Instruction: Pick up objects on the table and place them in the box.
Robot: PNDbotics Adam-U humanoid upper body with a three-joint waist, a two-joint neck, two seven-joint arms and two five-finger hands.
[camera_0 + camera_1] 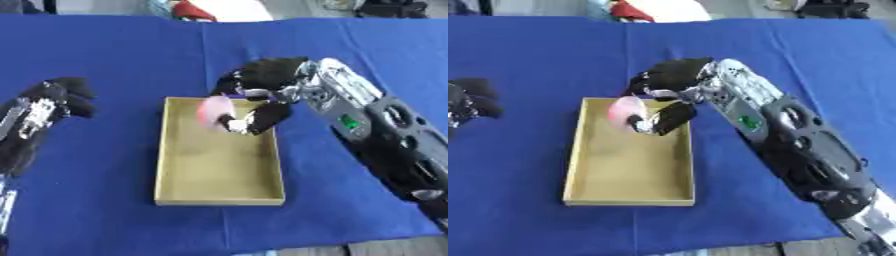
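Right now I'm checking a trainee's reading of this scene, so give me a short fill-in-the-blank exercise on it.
1. The right hand holds a ____ object over the box.
2. The box stands on a ____ tablecloth.
3. The left hand hovers to the ____ of the box, holding nothing.
4. Below the held object, the box floor is ____.

Missing words: pink; blue; left; bare

Cloth [105,65] was plain deep blue, box [219,170] tan, held object [213,112] pale pink, both hands [262,87] [52,102] black with silver, right arm [350,121] showing a green spot.
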